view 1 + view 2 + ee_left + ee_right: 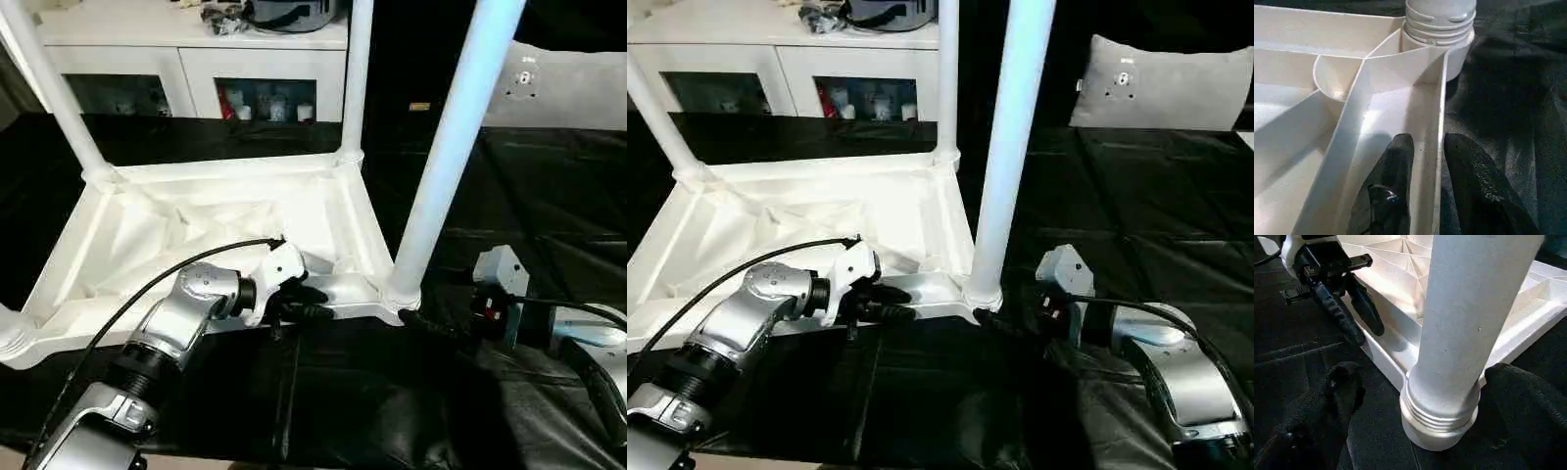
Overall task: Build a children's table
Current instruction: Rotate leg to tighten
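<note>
The white plastic tabletop [323,206] glares, its ribbed underside nearly washed out, while the black wrinkled sheet [549,206] around it stays dim with faint sheen. The nearest white tubular leg [446,147] looks bluish. Wrist views are soft; the black fingers [1396,166] blur close up.

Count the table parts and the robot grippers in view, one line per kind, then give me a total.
Tabletop: 1
Legs standing in corner sockets: 4
Grippers, left gripper and right gripper: 2
Total: 7
</note>
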{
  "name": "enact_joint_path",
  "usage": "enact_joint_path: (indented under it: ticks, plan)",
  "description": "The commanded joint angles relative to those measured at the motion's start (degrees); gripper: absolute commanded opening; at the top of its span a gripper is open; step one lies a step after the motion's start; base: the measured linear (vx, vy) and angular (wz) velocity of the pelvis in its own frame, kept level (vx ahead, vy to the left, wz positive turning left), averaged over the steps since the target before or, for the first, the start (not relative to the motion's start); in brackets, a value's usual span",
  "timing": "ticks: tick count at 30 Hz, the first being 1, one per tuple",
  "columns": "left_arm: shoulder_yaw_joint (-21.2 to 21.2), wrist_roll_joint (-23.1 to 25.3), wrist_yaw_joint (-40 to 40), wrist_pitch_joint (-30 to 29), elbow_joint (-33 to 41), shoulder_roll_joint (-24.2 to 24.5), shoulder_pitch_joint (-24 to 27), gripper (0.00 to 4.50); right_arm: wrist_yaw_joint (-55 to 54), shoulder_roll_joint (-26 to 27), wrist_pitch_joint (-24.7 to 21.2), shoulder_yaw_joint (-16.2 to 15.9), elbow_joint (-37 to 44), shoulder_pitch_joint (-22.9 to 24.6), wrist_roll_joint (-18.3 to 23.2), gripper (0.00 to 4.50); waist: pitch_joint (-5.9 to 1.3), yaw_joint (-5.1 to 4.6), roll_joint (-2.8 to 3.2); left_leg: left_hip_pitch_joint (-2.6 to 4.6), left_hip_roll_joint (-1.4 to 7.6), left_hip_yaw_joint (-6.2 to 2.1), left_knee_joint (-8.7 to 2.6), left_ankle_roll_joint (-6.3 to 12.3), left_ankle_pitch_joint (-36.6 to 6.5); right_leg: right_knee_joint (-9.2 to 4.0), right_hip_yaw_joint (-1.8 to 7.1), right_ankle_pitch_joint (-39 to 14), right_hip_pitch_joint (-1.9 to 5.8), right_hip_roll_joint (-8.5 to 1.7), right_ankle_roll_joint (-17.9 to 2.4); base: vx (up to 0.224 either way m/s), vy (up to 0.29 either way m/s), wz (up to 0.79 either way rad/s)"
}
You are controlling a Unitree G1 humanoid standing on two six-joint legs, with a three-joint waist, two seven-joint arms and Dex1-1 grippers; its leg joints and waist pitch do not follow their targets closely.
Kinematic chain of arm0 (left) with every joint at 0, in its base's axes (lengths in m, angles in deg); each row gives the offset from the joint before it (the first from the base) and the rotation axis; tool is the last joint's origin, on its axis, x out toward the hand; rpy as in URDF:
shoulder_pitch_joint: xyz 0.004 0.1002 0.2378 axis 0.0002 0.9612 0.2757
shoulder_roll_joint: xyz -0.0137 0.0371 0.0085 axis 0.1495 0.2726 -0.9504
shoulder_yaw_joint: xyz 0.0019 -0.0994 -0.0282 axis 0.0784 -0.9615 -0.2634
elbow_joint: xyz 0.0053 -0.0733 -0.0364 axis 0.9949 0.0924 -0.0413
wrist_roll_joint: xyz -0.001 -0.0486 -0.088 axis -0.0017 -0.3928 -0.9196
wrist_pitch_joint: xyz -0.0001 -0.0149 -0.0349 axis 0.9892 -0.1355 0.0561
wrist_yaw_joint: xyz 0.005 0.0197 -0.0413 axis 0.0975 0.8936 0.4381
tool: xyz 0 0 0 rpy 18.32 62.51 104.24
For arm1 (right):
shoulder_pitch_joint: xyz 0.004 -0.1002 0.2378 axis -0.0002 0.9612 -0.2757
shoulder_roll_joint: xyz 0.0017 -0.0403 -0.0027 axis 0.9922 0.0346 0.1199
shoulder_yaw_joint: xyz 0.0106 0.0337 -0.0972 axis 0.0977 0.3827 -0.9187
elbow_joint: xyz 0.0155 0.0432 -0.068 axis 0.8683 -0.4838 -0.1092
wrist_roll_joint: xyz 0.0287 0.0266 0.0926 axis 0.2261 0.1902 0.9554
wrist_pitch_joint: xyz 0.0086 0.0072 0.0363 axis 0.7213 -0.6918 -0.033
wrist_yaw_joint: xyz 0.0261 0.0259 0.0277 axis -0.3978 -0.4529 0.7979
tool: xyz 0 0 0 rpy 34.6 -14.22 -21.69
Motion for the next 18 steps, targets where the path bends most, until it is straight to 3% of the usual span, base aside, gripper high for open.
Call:
enact_joint_path:
  ticks: [1,2,5,12,18]
  plan:
    - [0.98,1.25,0.15,0.00,-1.57,0.21,0.03,1.32,-0.53,-0.47,0.10,0.66,1.17,0.08,-0.09,4.50,-3.33,0.11,-0.55,0.97,4.02,-1.44,-3.74,5.79,-4.71,-3.63,2.20,9.01,1.87,-5.17,-16.44,0.000,0.000,0.00]
    - [0.85,1.33,0.11,0.39,-1.95,0.08,-0.08,1.04,-0.66,-0.46,0.16,0.68,1.12,0.08,-0.19,4.50,-3.36,0.10,-0.59,0.95,3.99,-1.42,-3.70,6.09,-4.48,-3.64,2.21,9.27,1.88,-5.22,-16.32,0.000,0.000,0.00]
    - [1.84,2.32,-1.07,1.38,-2.91,0.72,-0.90,0.93,-0.62,-0.63,0.39,0.67,0.68,-0.21,-0.53,4.50,-3.36,0.18,-0.32,0.89,3.96,-1.42,-3.69,6.25,-4.85,-3.82,2.18,7.66,1.83,-5.27,-15.84,0.000,0.000,0.00]
    - [3.56,4.32,-3.36,2.35,-4.36,1.72,-2.66,0.19,0.12,-1.15,1.31,0.06,-1.44,-2.38,-1.52,4.50,-3.44,-0.01,-0.22,0.97,4.01,-1.40,-3.80,5.83,-5.24,-3.85,2.14,6.96,1.71,-5.17,-15.62,0.000,0.000,0.00]
    - [3.81,4.64,-4.27,3.67,-5.83,1.46,-3.82,0.04,2.50,-1.41,2.87,-1.21,-4.95,-5.43,-2.28,4.50,-3.74,0.01,-0.08,0.88,3.98,-1.35,-3.51,6.25,-3.76,-3.52,2.09,9.83,1.82,-5.17,-16.16,0.000,0.000,0.00]
